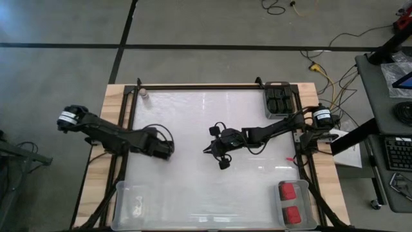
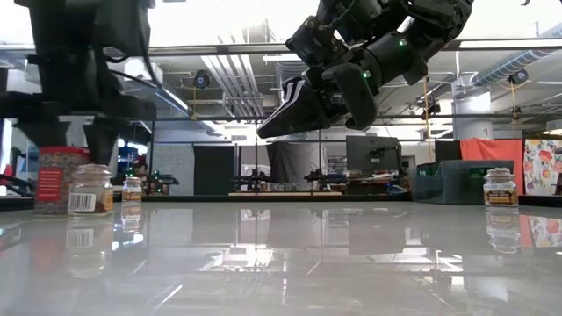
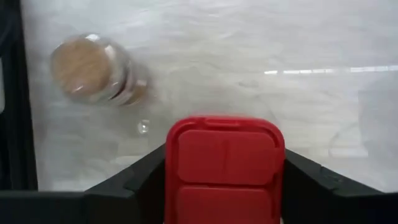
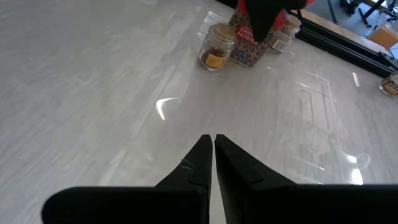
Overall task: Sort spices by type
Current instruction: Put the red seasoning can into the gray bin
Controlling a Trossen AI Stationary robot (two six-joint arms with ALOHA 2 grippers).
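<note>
My left gripper (image 1: 162, 149) is over the table's left half, with its fingers on either side of a red-topped blocky spice jar (image 3: 224, 168). That jar stands on the table (image 2: 57, 180). A round tan-lidded jar (image 3: 93, 68) stands right beside it, and another small round jar (image 4: 283, 34) stands close behind. My right gripper (image 4: 213, 140) hangs shut and empty above the middle of the table (image 1: 212, 149). One more tan-lidded jar (image 1: 145, 93) stands alone at the far left corner. My left gripper has the red-topped jar pinched by its red lid (image 3: 186, 155), one finger (image 3: 134, 180) on each side. The fingers come from above, pointing down. The jar is upright, with its base on the table.
A bin at the far right corner (image 1: 278, 100) holds black jars. A clear bin at the near right corner (image 1: 291, 203) holds red-topped ones. A clear bin at the near left (image 1: 122, 203) has something pale inside. Dark frame rails run along the table edges.
</note>
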